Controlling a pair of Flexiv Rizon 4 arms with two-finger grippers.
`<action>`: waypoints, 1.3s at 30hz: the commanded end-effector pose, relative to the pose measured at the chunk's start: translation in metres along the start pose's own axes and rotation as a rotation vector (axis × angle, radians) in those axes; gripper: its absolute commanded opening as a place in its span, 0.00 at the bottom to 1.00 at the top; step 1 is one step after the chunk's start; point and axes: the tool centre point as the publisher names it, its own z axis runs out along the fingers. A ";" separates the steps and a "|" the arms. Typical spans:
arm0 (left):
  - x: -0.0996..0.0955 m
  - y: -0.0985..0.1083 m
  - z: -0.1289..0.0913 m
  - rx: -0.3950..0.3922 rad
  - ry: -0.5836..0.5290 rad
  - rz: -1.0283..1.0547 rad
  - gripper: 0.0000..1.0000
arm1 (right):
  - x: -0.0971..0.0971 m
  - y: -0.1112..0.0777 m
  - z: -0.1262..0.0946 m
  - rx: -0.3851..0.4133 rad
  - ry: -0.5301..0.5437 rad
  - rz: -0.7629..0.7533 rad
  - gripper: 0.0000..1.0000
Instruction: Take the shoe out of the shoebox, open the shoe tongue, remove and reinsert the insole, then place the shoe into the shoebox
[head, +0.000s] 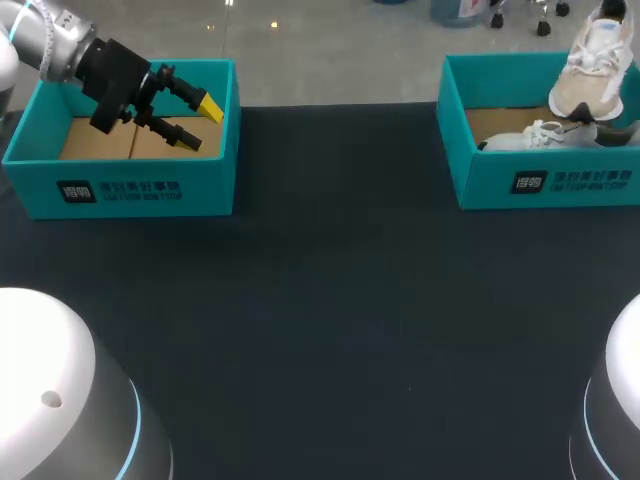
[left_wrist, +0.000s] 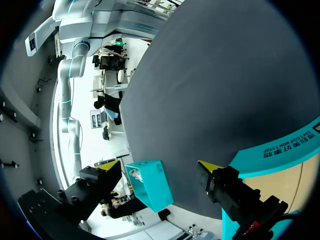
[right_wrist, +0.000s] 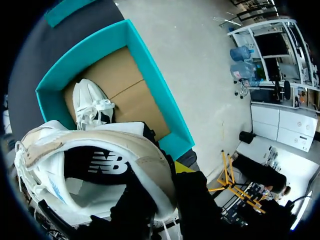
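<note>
Left arm (head: 55, 40) at far left, left gripper (head: 203, 124) spread wide; right gripper (right_wrist: 160, 190), largely hidden, apparently clamps the shoe (right_wrist: 100, 150).

Wide free lane over dark cloth-covered table (head: 340, 300), between boxes and across whole near-middle stretch.

Far left: open teal cardboard box (head: 130, 190), walls upright. Black left gripper (head: 200, 122) slanted above its brown floor, yellow-tipped fingers spread, nothing between. Free floor toward left wall.

Far right: second teal cardboard box (head: 540, 185). White-grey sneaker (head: 545, 135) lying along near wall, bare brown floor behind at far left. Beige-and-white sneaker (head: 595, 70) hanging above far right corner, blocking entry from above there.

Near corners: rounded white arm base (head: 60, 390) left, another (head: 620, 400) right.
</note>
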 end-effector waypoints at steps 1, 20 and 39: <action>0.000 0.000 0.000 0.001 0.003 0.001 1.00 | 0.006 0.000 -0.003 -0.043 0.063 0.712 0.00; 0.000 0.000 0.000 0.001 0.003 0.001 1.00 | 0.012 0.001 0.002 -0.066 0.093 0.791 0.00; 0.000 0.000 0.000 0.001 0.003 0.001 1.00 | 0.021 -0.029 0.017 0.100 0.004 1.020 0.00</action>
